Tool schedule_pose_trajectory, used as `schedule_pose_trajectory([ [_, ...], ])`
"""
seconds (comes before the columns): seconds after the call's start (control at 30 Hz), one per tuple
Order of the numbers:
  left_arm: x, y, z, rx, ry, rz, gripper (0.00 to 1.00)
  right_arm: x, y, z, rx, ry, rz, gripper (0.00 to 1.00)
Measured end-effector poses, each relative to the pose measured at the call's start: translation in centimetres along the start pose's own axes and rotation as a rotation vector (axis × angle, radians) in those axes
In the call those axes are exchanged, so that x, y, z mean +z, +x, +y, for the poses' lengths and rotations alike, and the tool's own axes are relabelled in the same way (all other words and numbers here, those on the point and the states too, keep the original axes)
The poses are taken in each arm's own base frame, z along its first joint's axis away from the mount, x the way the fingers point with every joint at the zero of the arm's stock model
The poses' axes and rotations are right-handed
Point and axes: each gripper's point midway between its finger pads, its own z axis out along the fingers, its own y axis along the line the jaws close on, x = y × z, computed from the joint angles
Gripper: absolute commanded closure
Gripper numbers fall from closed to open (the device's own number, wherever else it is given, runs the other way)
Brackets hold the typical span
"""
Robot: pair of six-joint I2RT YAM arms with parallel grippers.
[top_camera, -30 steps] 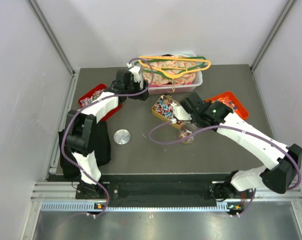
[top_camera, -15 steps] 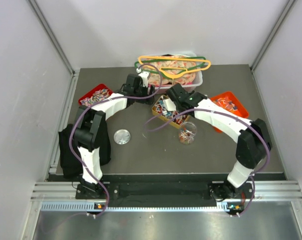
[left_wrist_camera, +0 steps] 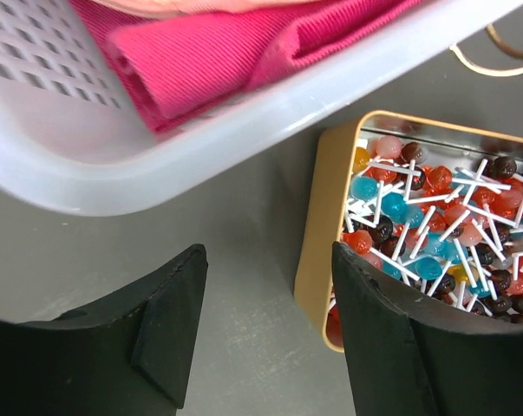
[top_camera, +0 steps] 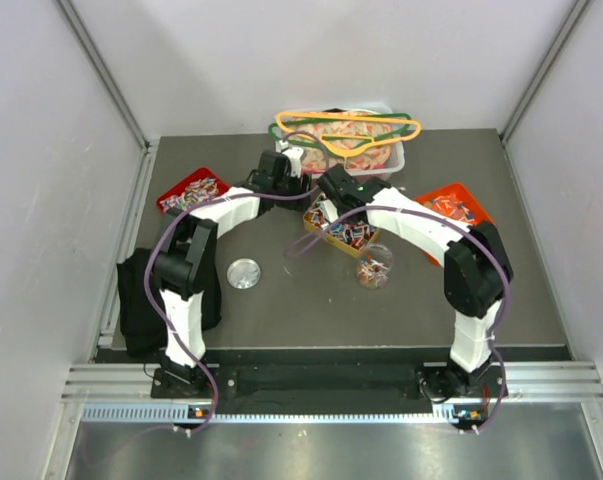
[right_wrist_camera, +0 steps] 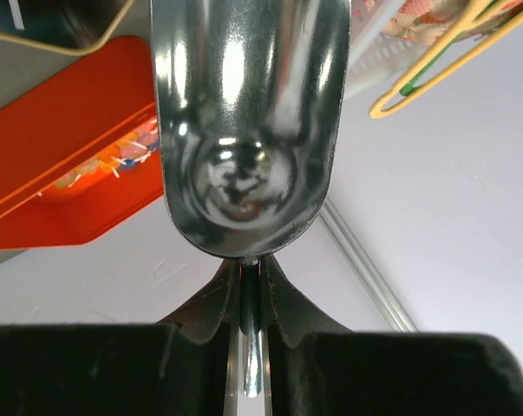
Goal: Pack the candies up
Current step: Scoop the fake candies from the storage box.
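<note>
A gold tin full of mixed-colour candies on white sticks sits mid-table. My left gripper is open and empty, low over the table between the white basket and the tin's left rim; its right finger overlaps that rim. In the top view it is at the tin's far-left corner. My right gripper is shut on the handle of a shiny metal scoop, whose bowl is empty. It hovers over the tin's far end. A small jar holds some candies.
A white basket with pink cloth and coloured hangers stands at the back. A red tray of candies is at the left, an orange tray at the right. A round metal lid lies near the front left.
My right arm swung left from beside the jar to over the tin's far end, scoop in hand. My left gripper moved right, from the white basket's front-left corner to the tin's left rim.
</note>
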Motion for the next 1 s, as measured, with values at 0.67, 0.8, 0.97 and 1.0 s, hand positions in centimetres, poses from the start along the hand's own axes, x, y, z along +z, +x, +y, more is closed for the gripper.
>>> schedule_pose_trajectory([
  [0.67,2.7,1.6,-1.9,0.048,0.028,0.043,0.66,-0.1,0.9,3.3,-0.059,-0.225,0.153,1.0],
  [0.8,2.8,1.6,-2.2,0.052,0.032,0.043,0.72,0.2,0.4,4.0,-0.077,-0.252,0.169,1.0],
  [0.97,2.8,1.7,-2.4,0.051,0.028,0.044,0.81,0.9,-0.8,3.8,-0.075,-0.257,0.177,1.0],
  [1.0,2.8,1.7,-2.3,0.05,0.024,0.043,0.83,1.1,-1.0,3.8,-0.074,-0.258,0.178,1.0],
])
